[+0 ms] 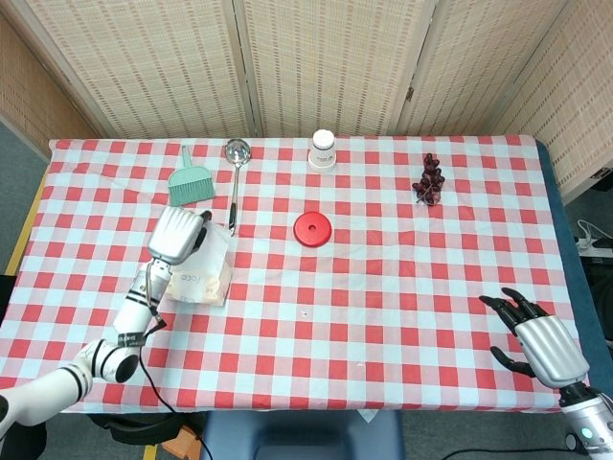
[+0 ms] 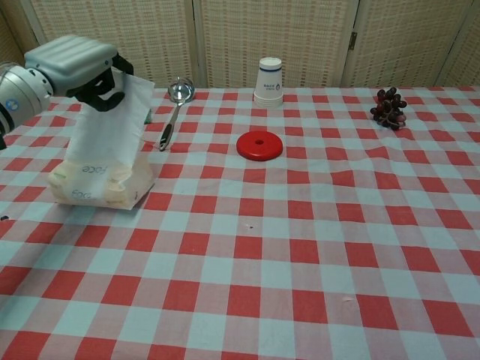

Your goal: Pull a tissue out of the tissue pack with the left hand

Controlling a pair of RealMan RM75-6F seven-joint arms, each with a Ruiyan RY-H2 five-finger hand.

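The soft tissue pack lies on the checked cloth at the left of the table. A white tissue stretches straight up out of its top. My left hand hangs well above the pack and pinches the tissue's upper edge, fingers curled down over it. The tissue's lower end is still in the pack's opening. My right hand hovers over the table's near right corner, fingers spread, holding nothing; the chest view does not show it.
A red disc lies mid-table. Behind it stands an upturned paper cup. A metal ladle and a green hand brush lie behind the pack. Dark grapes sit at the far right. Folding screens close the back.
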